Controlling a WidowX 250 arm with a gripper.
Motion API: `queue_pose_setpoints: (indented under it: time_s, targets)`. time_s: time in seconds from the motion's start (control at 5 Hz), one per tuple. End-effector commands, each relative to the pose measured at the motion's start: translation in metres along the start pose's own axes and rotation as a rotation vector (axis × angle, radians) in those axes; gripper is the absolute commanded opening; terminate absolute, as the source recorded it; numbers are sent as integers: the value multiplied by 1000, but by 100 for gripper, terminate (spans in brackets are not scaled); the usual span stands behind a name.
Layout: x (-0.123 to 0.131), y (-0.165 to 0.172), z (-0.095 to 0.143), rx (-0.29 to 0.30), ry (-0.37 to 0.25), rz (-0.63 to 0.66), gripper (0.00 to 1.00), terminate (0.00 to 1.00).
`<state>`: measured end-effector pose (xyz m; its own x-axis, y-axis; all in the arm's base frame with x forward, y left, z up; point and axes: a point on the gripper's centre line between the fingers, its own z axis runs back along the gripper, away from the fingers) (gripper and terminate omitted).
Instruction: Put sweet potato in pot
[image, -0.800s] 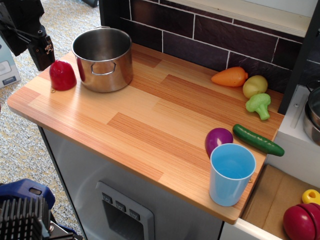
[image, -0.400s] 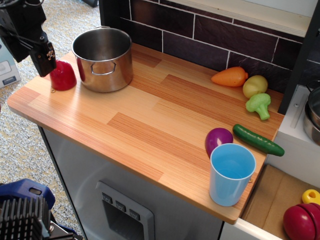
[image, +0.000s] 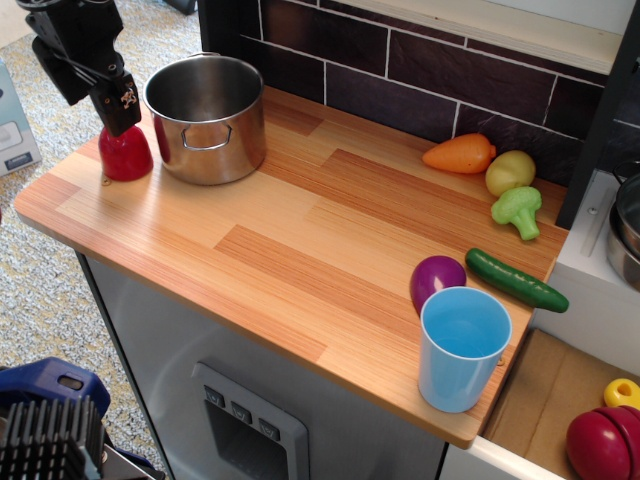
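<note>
Just gripper (image: 118, 122) atop sweet potato (image: 126, 155)

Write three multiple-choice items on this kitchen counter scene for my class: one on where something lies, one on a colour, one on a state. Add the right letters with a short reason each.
1. Where is the sweet potato?
A. inside the pot
B. on the counter left of the pot
C. beside the blue cup

2. What colour is the cup at the counter's front edge?
A. light blue
B. green
C. orange

3. What is in the pot?
A. the broccoli
B. the sweet potato
C. nothing visible

Answers:
1 B, the red toy sits on the wood just left of the pot, under the tool.
2 A, its walls and inside are pale blue.
3 C, only bare steel shows inside.
</note>
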<state>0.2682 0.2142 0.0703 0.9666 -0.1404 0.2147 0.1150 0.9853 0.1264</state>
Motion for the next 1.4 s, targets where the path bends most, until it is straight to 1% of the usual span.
queue_pose_setpoints:
  time_s: [0.0,0.2,0.4,0.8,1.2]
  targets:
    - [11,14,1,2,-50,-44,100,0]
    - [5,15,-4,-9,-56,-41,100,0]
    - [-1,14,-13,-41,-61,-43,100,0]
    - [-3,14,-29,-78,-77,-42,100,0]
    - [-11,3,-47,-127,-91,-18,100,0]
